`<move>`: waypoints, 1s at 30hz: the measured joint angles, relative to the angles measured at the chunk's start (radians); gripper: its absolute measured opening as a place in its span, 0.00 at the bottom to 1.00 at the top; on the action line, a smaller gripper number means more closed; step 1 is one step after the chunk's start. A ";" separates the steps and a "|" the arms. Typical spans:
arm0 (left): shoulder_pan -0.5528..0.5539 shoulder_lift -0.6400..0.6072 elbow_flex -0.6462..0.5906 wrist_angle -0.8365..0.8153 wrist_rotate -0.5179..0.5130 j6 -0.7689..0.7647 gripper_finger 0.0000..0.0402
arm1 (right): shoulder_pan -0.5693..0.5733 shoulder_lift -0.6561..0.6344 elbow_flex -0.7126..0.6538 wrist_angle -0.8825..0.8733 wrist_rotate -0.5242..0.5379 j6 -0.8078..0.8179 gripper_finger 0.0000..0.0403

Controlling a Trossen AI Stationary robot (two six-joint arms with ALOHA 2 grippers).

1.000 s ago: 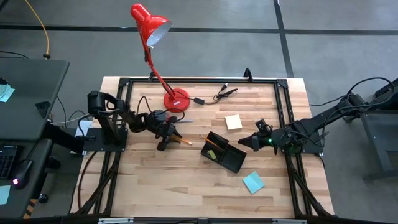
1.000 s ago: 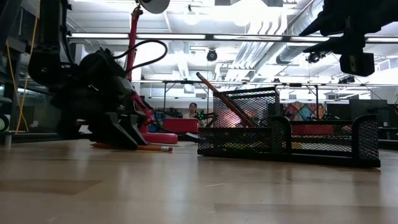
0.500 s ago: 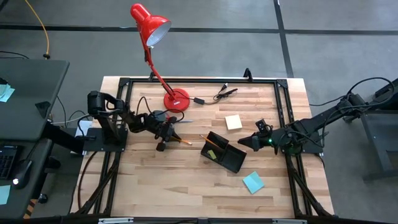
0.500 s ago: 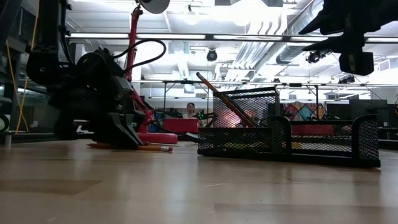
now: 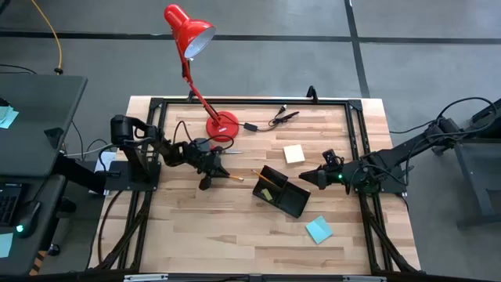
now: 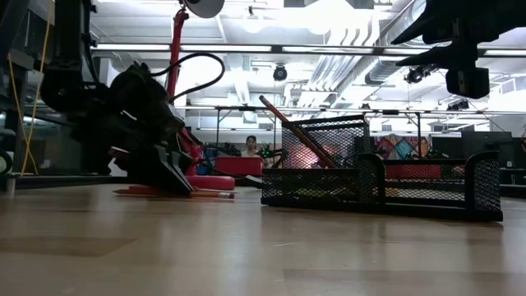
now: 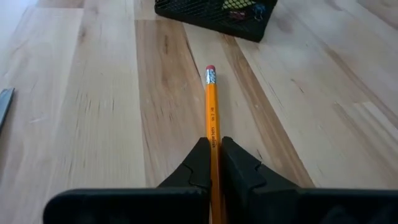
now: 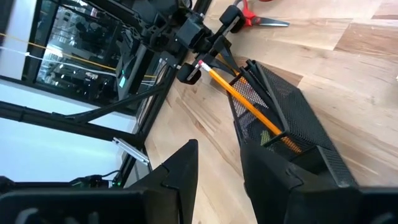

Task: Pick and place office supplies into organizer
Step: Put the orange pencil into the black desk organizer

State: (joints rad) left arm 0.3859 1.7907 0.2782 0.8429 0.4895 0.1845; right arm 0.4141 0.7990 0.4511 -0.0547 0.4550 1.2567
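Left claw (image 5: 208,174) is down at the worktop (image 5: 203,227), left of centre, fingers (image 7: 199,167) clamped on a pencil (image 7: 212,118); its eraser end points at the organizer (image 5: 280,191). In the low view the pencil (image 6: 201,193) lies about level just above or on the wood, can't tell which, and the left claw (image 6: 168,168) is tilted over it. Organizer sits mid-worktop, skewed, with a second pencil (image 8: 239,94) leaning in its tall cup. Scissors (image 8: 258,15) lie on the worktop just past the left claw, near the lamp (image 5: 205,74) base. Yellow pad (image 5: 294,153) is just far of the organizer, teal pad (image 5: 318,229) near-right of it, both loose on the wood. Right claw (image 5: 311,178) hangs above the organizer's right end, fingers (image 8: 177,177) spread apart, holding nothing.
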 joint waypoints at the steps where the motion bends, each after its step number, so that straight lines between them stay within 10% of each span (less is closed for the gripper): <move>1: 0.000 -0.004 0.001 -0.003 0.002 -0.006 0.01 | 0.000 0.000 0.000 0.000 0.000 -0.001 0.29; 30: -0.061 -0.380 0.005 -0.057 0.067 -0.289 0.01 | -0.002 0.000 0.000 0.020 0.153 -0.044 0.29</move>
State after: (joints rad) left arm 0.3252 1.4106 0.2836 0.7855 0.5568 -0.1047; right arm 0.4122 0.7990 0.4511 -0.0349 0.6075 1.2131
